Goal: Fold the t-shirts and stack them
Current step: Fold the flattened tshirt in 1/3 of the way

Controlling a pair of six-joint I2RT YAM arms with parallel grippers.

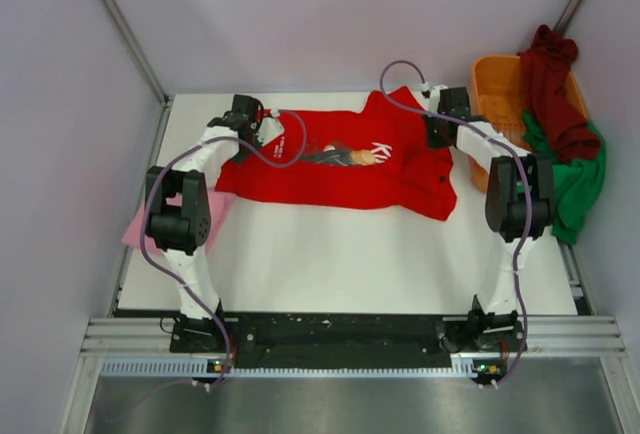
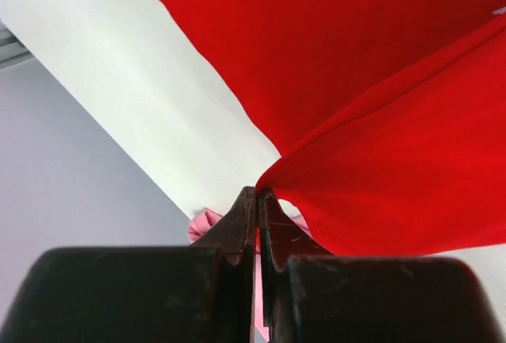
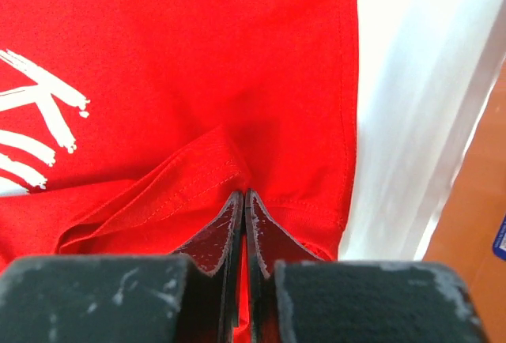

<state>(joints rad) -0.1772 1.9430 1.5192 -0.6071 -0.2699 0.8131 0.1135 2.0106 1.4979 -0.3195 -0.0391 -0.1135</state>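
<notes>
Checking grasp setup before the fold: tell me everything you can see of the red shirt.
The red shirt is bright red soft cloth with a dark chest graphic and white lettering, print side up. It lies spread but wrinkled across the far half of the white table, one end bunched near the right arm. The left pincer is shut on one edge, pulling the cloth to a point; the right pincer is shut on a hemmed fold at the other end.

Basket [image 1: 493,80] right of t-shirt [image 1: 340,179]
</notes>
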